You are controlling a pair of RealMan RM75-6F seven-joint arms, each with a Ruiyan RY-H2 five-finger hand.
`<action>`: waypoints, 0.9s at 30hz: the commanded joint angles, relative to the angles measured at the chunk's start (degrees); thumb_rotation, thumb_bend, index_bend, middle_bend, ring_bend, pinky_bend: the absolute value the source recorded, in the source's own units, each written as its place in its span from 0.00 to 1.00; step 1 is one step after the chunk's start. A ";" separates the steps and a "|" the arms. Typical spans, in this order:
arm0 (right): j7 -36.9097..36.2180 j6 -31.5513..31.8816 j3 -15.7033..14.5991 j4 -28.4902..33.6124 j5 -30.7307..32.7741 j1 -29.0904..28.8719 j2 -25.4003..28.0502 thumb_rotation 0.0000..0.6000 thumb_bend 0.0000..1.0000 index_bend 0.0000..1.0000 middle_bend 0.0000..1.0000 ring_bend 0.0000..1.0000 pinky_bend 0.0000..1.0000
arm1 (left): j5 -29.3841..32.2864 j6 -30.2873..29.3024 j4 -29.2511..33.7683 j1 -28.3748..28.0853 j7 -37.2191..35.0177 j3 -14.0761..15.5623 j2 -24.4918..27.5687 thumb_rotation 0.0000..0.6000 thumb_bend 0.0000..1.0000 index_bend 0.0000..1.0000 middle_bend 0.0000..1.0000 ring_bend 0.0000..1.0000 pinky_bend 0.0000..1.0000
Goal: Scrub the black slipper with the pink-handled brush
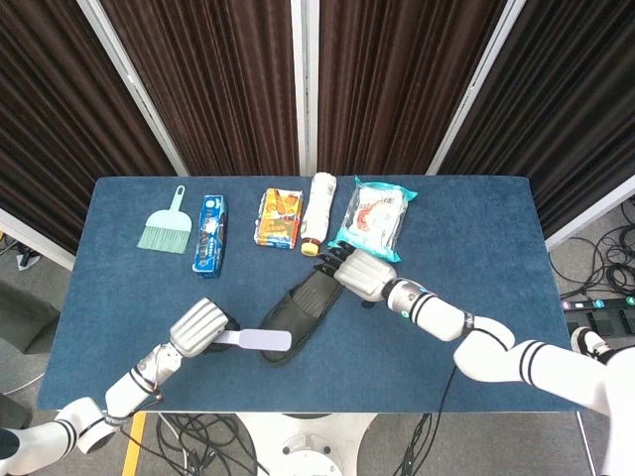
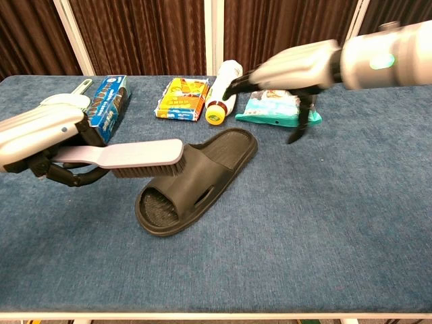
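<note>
The black slipper (image 1: 301,309) lies near the middle of the blue table (image 1: 476,238), its open end toward the front left. My left hand (image 1: 201,328) grips the pink-handled brush (image 1: 254,341) by the handle. In the chest view the brush (image 2: 130,154) is level, with its dark bristles at the left edge of the slipper (image 2: 202,179) strap; I cannot tell if they touch. My right hand (image 1: 363,274) hovers with fingers spread over the slipper's far end. The chest view shows this hand (image 2: 297,66) raised above the table and holding nothing.
Along the back of the table lie a green hand broom (image 1: 166,230), a blue box (image 1: 209,248), a yellow packet (image 1: 280,218), a white bottle (image 1: 317,213) and a snack bag (image 1: 373,218). The bottle (image 2: 223,91) and bag (image 2: 277,106) sit just behind my right hand.
</note>
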State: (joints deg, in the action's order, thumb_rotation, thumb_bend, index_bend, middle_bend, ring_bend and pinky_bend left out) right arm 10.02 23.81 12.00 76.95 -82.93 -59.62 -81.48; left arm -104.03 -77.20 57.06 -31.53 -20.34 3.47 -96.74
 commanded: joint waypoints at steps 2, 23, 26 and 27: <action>3.14 -4.72 -0.59 -8.03 4.35 -4.67 -7.33 1.00 0.03 0.00 0.00 0.00 0.00 | 1.26 1.44 -1.61 -0.99 -0.35 -0.33 -0.84 1.00 0.48 1.00 1.00 1.00 1.00; 2.07 -6.79 -4.46 -23.43 7.73 -11.36 -19.24 1.00 0.17 0.27 0.22 0.05 0.07 | 3.56 2.06 -6.65 -2.60 -1.17 -0.28 -4.46 1.00 0.48 1.00 1.00 1.00 1.00; 0.49 -5.35 -5.16 -23.03 6.08 -10.77 -18.90 1.00 0.23 0.46 0.33 0.15 0.17 | 3.53 1.77 -7.87 -2.58 -1.18 0.02 -4.98 1.00 0.48 1.00 1.00 1.00 1.00; -0.01 -5.03 -5.56 -22.92 5.41 -10.61 -18.64 1.00 0.24 0.49 0.35 0.17 0.19 | 3.45 1.72 -8.58 -2.67 -1.05 0.12 -5.27 1.00 0.48 1.00 1.00 1.00 1.00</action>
State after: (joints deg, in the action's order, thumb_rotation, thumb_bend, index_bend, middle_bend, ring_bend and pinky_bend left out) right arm 10.74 18.13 7.01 53.85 -76.67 -70.55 -100.38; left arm -100.52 -75.38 49.00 -34.13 -21.48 3.44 -101.72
